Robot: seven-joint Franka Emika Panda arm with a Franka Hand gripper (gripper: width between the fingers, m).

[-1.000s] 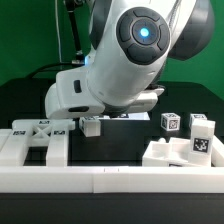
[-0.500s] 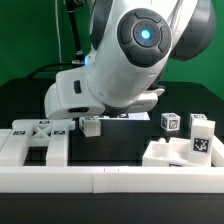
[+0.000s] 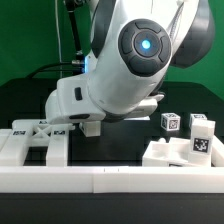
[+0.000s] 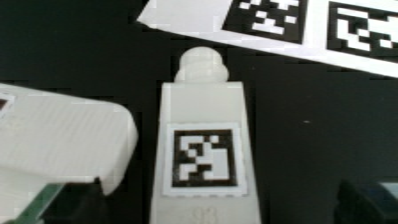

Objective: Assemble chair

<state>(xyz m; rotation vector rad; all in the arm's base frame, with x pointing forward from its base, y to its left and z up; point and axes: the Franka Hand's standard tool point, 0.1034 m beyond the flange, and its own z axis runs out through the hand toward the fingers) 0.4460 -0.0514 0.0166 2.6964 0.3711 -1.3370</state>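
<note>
Chair part [image 4: 199, 140]: white, long, blocky, rounded peg end, black-white square tag. Gripper [image 4: 205, 198] jaws spread wide, gripping nothing. More tagged chair pieces [image 3: 185, 140] at 4 o'clock, exterior view.

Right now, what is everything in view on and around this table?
chair leg: one, white, tagged, lying flat under the wrist camera.
ribbed chair part: one, white, beside the leg.
marker board: one, white, past the leg's peg end.
flat chair part: one, white, exterior view's left.
tagged blocks: two, white, exterior view's right.
large chair part: one, white, in front of those blocks.
border wall: one, white, along the near edge.
table: one, black, under everything.
robot arm: one, white with a blue light, centre.
end effector: one, open, over the leg.
</note>
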